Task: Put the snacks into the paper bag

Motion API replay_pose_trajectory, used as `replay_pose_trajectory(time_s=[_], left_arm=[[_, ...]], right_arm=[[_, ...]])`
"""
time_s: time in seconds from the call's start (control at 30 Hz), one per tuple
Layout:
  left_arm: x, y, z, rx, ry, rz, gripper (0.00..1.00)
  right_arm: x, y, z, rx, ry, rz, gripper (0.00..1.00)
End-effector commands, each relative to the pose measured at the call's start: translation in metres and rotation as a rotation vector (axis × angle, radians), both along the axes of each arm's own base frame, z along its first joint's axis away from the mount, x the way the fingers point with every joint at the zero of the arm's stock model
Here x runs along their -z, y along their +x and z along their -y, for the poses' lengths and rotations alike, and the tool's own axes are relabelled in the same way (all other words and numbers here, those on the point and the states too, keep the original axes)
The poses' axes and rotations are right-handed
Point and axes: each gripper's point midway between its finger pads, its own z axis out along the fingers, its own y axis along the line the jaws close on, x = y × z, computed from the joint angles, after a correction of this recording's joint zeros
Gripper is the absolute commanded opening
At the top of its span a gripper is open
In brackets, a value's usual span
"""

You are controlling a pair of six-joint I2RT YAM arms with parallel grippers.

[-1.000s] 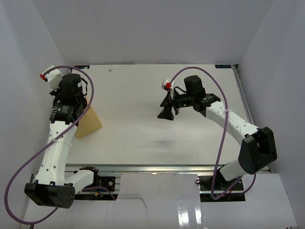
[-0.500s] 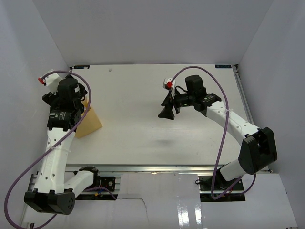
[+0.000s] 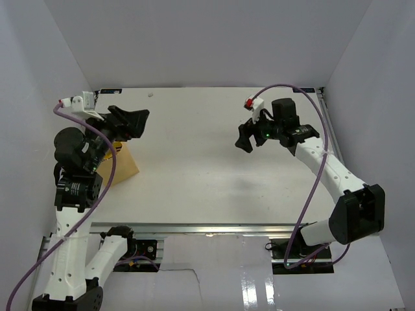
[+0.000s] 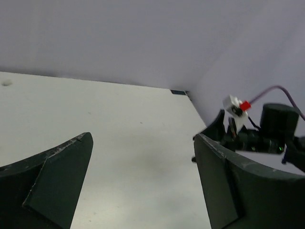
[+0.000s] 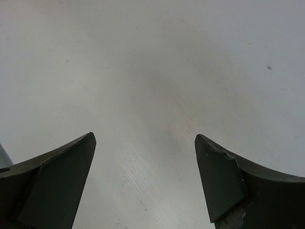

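Left gripper [image 3: 139, 123] is up off the table [image 3: 194, 181] on the left side, pointing toward the middle. In the left wrist view its fingers [image 4: 57, 176] are spread wide with nothing between them, just bare tabletop and the back wall past the tips. The same view catches the right arm [image 4: 274, 131] across the table, with a red-and-white tag [image 4: 237, 105] on it. Right gripper [image 3: 244, 138] sits over the right-centre of the table, angled down and to the left. The right wrist view shows its fingers [image 5: 52, 186] also spread, nothing pinched, only plain white surface under the gap. Paper bag [image 3: 123, 167] is at the left side of the table, near the front, just beside and partly behind the left arm's forearm. Only a tan wedge of it shows from the top camera, so I can't tell whether it's upright or tipped, and its opening and handles aren't readable. Left gripper is above and just behind the bag, not touching it. Right gripper is well apart from it. Can't tell from these views where the snacks are, and the bag interior is hidden.
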Motion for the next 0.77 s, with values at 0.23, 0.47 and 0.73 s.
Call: replay_pose_trajectory(time_s=[0.23, 0.47, 0.73], left_arm=[[0.023, -0.038, 0.069, 0.469, -0.006, 0.034, 0.98], [0.034, -0.04, 0.07, 0.478, -0.017, 0.013, 0.98], [0.034, -0.05, 0.066, 0.46, -0.004, 0.024, 0.98]], right_arm=[[-0.05, 0.036, 0.111, 0.529, -0.084, 0.16, 0.9], [-0.056, 0.029, 0.127, 0.581, -0.111, 0.199, 0.9], [-0.069, 0.029, 0.118, 0.512, -0.101, 0.222, 0.9]])
